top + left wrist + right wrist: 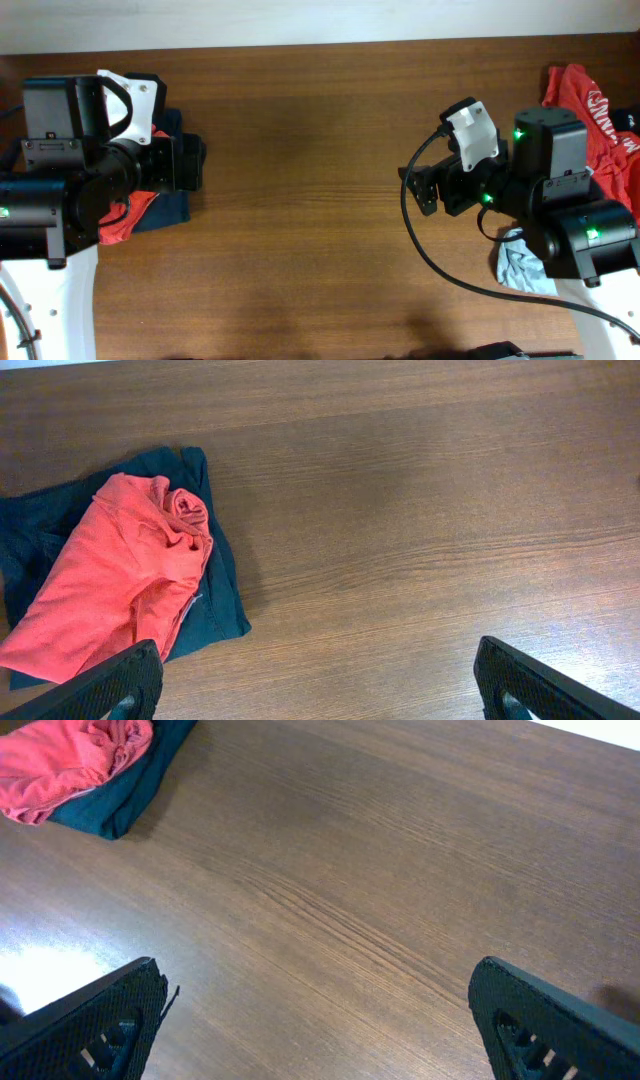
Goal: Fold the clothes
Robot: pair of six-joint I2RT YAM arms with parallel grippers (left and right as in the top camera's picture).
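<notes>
A wooden table (300,200) spanned the scene. Over it, the left gripper (320,688) and the right gripper (320,1020) each hung with fingers spread wide, holding nothing. At the left, a coral shirt (120,570) lay folded on a dark teal garment (225,600). A crumpled red shirt (590,100) sat far right, with a pale grey cloth (520,268) nearer.

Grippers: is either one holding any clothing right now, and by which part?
Nothing is held: the left gripper and the right gripper are both open and empty.

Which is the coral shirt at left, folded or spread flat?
Folded, roughly: the coral shirt lies as a compact oblong stacked on the teal garment.
</notes>
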